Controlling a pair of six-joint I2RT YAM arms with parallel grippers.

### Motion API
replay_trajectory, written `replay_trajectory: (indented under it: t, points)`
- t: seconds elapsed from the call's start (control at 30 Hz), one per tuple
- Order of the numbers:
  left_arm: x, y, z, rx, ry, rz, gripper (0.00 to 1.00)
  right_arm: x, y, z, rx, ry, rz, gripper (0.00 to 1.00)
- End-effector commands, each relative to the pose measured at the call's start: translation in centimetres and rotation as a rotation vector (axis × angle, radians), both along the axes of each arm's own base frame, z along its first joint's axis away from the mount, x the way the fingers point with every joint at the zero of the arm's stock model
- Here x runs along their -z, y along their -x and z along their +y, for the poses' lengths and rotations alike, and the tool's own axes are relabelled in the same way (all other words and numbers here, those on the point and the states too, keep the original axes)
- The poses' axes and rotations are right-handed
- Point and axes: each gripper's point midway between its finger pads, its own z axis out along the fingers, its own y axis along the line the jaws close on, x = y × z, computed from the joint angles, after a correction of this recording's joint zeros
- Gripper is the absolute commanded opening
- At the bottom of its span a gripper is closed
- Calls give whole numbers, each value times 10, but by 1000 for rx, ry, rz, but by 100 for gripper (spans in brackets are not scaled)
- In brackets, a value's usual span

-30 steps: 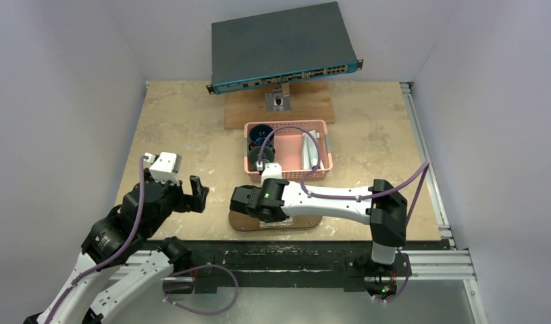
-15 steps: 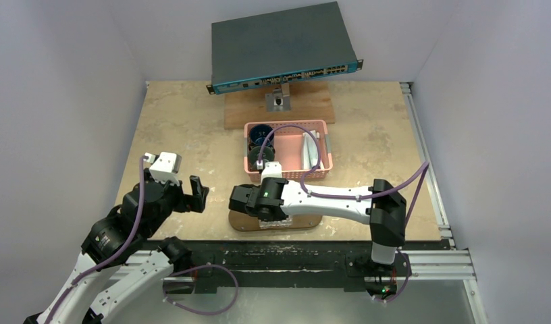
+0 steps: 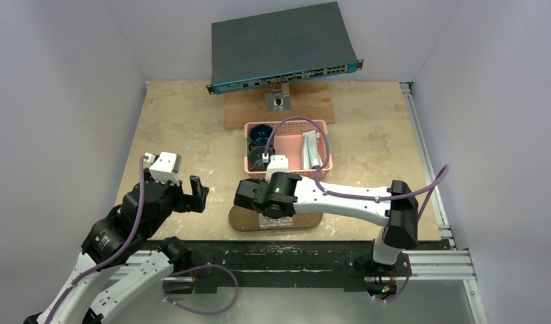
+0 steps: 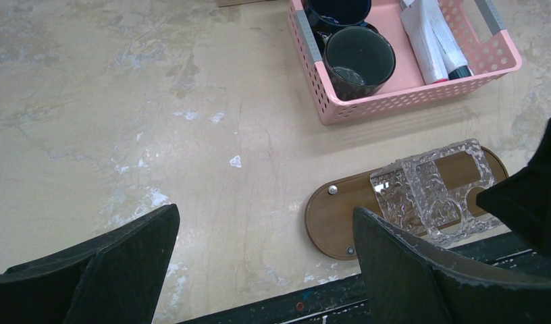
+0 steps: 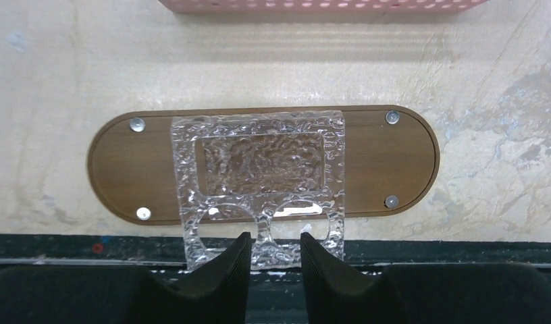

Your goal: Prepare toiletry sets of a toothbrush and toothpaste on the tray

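Observation:
The dark-brown wooden tray (image 5: 394,155) lies at the table's near edge, also seen in the left wrist view (image 4: 340,209) and the top view (image 3: 242,219). A clear textured plastic holder (image 5: 259,162) lies flat across it and overhangs the near edge. My right gripper (image 5: 275,237) hovers over the holder's near end, jaws a little apart and holding nothing. The toiletry sets, white toothbrush and tube packs (image 4: 428,40), lie in the pink basket (image 4: 408,101), right half. My left gripper (image 4: 266,236) is wide open and empty, left of the tray.
Two dark mugs (image 4: 359,59) stand in the basket's left half. A network switch (image 3: 279,47) sits on a wooden stand at the back. The black table rail (image 5: 462,243) runs just below the tray.
My right arm has lifted slightly. The left arm has not moved.

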Motion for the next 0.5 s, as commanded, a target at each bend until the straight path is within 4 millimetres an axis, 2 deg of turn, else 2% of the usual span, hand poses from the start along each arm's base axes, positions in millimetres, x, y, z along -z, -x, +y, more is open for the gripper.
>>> replay_trajectory:
  t: [0.0,0.13,0.27,0.47]
  points:
    - [1,-2,-1,-8,6,-4,100,-52,-11,1,-21,-99,-103,36]
    - [1,-3,0,-11,4,-2,100,-72,-24,7,-64,-105,-153,38]
    - [2,-3,0,-13,0,2,100,-82,-43,11,-87,-89,-175,38]
    - [4,-4,-1,-14,-7,9,100,-98,-84,15,-101,-119,-213,39]
